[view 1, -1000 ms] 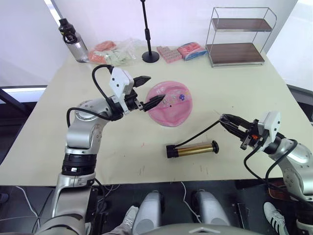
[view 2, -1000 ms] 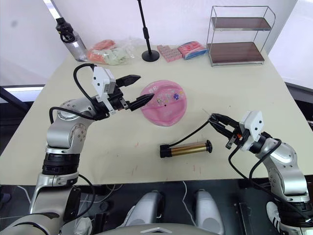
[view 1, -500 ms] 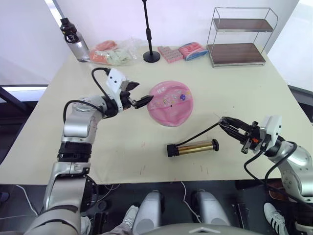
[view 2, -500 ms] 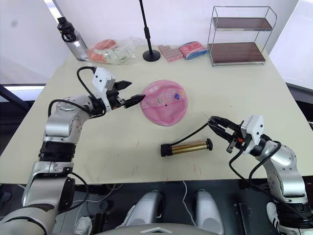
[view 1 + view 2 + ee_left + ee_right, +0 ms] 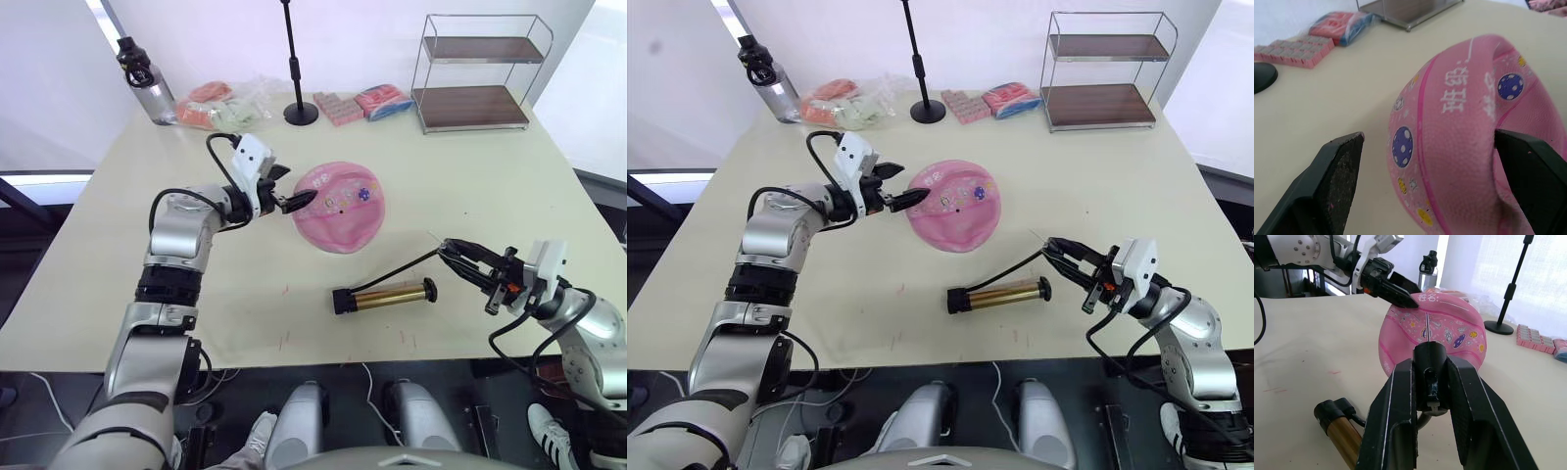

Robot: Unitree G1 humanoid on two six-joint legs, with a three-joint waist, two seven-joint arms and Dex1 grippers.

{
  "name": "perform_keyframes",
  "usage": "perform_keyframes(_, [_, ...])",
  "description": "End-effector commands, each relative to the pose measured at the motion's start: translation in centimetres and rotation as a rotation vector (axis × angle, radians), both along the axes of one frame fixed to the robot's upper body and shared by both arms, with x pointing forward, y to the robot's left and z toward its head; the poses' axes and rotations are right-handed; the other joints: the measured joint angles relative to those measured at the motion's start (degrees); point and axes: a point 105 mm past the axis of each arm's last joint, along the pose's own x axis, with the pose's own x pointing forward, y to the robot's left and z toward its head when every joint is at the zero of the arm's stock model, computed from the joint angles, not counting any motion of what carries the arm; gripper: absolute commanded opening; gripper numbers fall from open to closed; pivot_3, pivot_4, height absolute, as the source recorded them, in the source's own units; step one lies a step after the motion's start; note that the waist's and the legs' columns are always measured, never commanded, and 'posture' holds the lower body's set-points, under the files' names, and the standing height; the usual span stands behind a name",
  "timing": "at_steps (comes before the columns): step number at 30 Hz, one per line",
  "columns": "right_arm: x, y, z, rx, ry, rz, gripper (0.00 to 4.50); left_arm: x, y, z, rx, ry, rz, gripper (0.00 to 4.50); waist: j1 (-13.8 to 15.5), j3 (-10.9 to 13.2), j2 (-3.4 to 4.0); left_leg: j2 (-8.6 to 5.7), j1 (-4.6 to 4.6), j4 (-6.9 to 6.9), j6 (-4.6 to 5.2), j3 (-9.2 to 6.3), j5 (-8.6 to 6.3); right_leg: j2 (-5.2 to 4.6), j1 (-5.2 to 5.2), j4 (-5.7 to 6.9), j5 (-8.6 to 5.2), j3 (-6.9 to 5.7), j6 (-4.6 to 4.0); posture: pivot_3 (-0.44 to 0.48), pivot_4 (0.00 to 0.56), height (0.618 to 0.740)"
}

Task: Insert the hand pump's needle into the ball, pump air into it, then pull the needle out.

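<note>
**L gripper at ball's edge, R gripper holding needle fitting off to the side**

The ball (image 5: 341,207), pink and partly deflated w/ a dented side, sits mid-table, same spot as 1 s ago. L gripper (image 5: 285,192) has its fingers spread; lower fingertip is at the ball's left rim, upper one just above it. In the L wrist view the ball sits between the two black fingers (image 5: 1337,181), jaws wide, nothing clamped yet. Vs 1 s ago the L arm has dropped lower and its elbow swung out; vs 0.5 s ago the gripper has moved in so the tip now meets the ball's edge.

R gripper (image 5: 468,260) is closed on the small black fitting of the needle (image 5: 1427,328), the thin pin sticking out past the fingertips and aimed toward the ball, but well apart from it. Over the last sec. the R gripper has eased a bit toward the table's near-right edge; grip unchanged.

The hand pump (image 5: 384,295) lies flat on the table near the front edge, between ball and R gripper, gold barrel w/ black caps, unmoved. Its black hose (image 5: 409,265) arcs up from the barrel to the R gripper.

Background at the far edge: water bottle (image 5: 145,82), black stand (image 5: 298,73), wire shelf (image 5: 476,73), pink packets (image 5: 338,107), plastic bags (image 5: 225,104). All as before.
</note>
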Motion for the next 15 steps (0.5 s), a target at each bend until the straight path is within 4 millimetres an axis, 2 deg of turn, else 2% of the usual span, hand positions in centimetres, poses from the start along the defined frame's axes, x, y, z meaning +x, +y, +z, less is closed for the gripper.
perform_keyframes(1, [-0.3, 0.4, 0.7, 0.009, -0.04, 0.018, 0.34, 0.5, -0.5, 0.9, -0.012, -0.036, 0.002, 4.43, 0.0, 0.0, 0.0, 0.0, 0.0, 0.0, 0.0, 0.0, 0.0, 0.0, 0.0, 0.0, 0.0, 0.0, 0.0, 0.0, 0.15, 0.74])
perform_keyframes(6, [-0.2, 0.7, 0.6, 0.008, -0.041, 0.023, 0.34, 0.9, -0.9, 0.3, -0.015, -0.024, 0.003, 4.43, 0.0, 0.0, 0.0, 0.0, 0.0, 0.01, 0.0, 0.0, 0.0, 0.0, 0.0, 0.02, 0.02, 0.0, -0.03, 0.0, 0.15, 0.74])
perform_keyframes(7, [-0.2, 0.8, 0.7, 0.009, -0.041, 0.024, 0.34, 1.1, -0.9, 0.1, -0.01, -0.027, 0.007, 3.95, 0.0, 0.0, 0.0, 0.0, 0.01, 0.01, 0.0, 0.0, 0.0, 0.0, 0.0, 0.02, 0.03, 0.0, -0.04, 0.0, 0.15, 0.74])
perform_keyframes(8, [-0.1, 0.8, 0.7, 0.009, -0.041, 0.025, 0.34, 1.2, -1.0, 0.0, -0.006, -0.029, 0.009, 3.82, 0.0, 0.0, 0.0, 0.0, 0.01, 0.01, 0.0, 0.0, 0.0, 0.0, 0.0, 0.03, 0.03, 0.0, -0.04, 0.0, 0.15, 0.74])
perform_keyframes(9, [-0.1, 0.9, 0.7, 0.009, -0.041, 0.025, 0.34, 1.2, -1.0, -0.1, -0.004, -0.031, 0.011, 3.38, 0.0, 0.0, 0.0, 0.0, 0.01, 0.02, 0.0, 0.0, 0.0, 0.0, 0.0, 0.03, 0.03, 0.0, -0.04, 0.0, 0.15, 0.74])
perform_keyframes(10, [-0.1, 0.9, 0.7, 0.009, -0.04, 0.026, 0.34, 1.3, -1.1, -0.1, -0.008, -0.033, 0.015, 3.13, 0.0, 0.0, 0.0, 0.0, 0.01, 0.02, 0.0, 0.0, 0.0, 0.0, 0.0, 0.04, 0.03, 0.0, -0.04, 0.0, 0.15, 0.74])
perform_keyframes(11, [-0.1, 0.9, 0.7, 0.007, -0.039, 0.025, 0.34, 1.4, -1.1, -0.2, -0.011, -0.034, 0.017, 2.49, 0.0, 0.0, 0.0, 0.0, 0.02, 0.03, 0.0, 0.0, 0.0, 0.0, 0.0, 0.06, 0.03, 0.0, -0.03, 0.0, 0.15, 0.74])
perform_keyframes(13, [0.0, 0.9, 0.8, 0.006, -0.037, 0.024, 0.34, 1.5, -1.2, -0.1, -0.019, -0.041, 0.021, 1.89, 0.0, 0.0, 0.0, 0.0, 0.02, 0.04, 0.0, 0.0, 0.0, 0.0, 0.0, 0.08, 0.03, 0.0, -0.03, 0.0, 0.15, 0.74])
perform_keyframes(14, [0.0, 1.0, 0.8, 0.006, -0.032, 0.02, 0.34, 1.5, -1.2, -0.1, -0.02, -0.044, 0.022, 1.33, 0.0, 0.0, 0.0, 0.0, 0.03, 0.05, 0.0, 0.0, 0.0, 0.0, 0.0, 0.1, 0.03, 0.0, -0.03, 0.0, 0.15, 0.74])
perform_keyframes(15, [0.1, 1.0, 0.8, 0.007, -0.029, 0.017, 0.34, 1.5, -1.2, -0.1, -0.021, -0.046, 0.022, 0.98, 0.0, 0.0, 0.0, 0.0, 0.03, 0.06, 0.0, 0.0, 0.0, 0.0, 0.0, 0.12, 0.03, 0.01, -0.03, 0.0, 0.15, 0.74])
